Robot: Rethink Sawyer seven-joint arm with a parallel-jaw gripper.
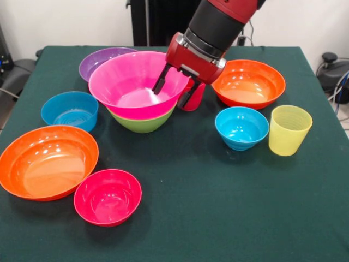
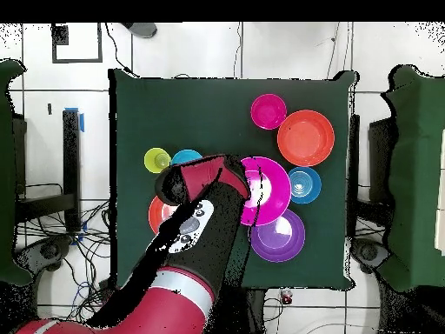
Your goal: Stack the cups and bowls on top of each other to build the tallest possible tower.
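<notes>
Nearest the camera: a small red-pink bowl [image 1: 107, 196], upright, touching the rim of a wide orange bowl [image 1: 47, 161] on its left. Behind these, a small blue bowl [image 1: 70, 111] stood alone near the table's [image 1: 218, 218] left edge.

Centre: the tower [image 1: 139, 103], made of a large pink bowl [image 1: 131, 82] nested in a green bowl [image 1: 143, 123], of which only the lower wall showed. A purple bowl [image 1: 98, 61] sat just behind and left of it, partly hidden by the pink rim.

The gripper [image 1: 174, 90] hung at the pink bowl's right rim, one dark finger [image 1: 161, 82] inside the bowl, the other outside; the jaws straddled the rim, open and not clamping it. A red cup [image 1: 193, 98] stood just beyond the outer finger, mostly hidden.

Right side: a second wide orange bowl [image 1: 248, 83], a second small blue bowl [image 1: 241, 127] in front of it, and a translucent yellow cup [image 1: 289, 130] upright just beside that blue bowl.

Overhead, the arm [image 2: 187, 252] covered most of the orange bowl on its side and reached the pink bowl's [image 2: 274, 191] rim.
</notes>
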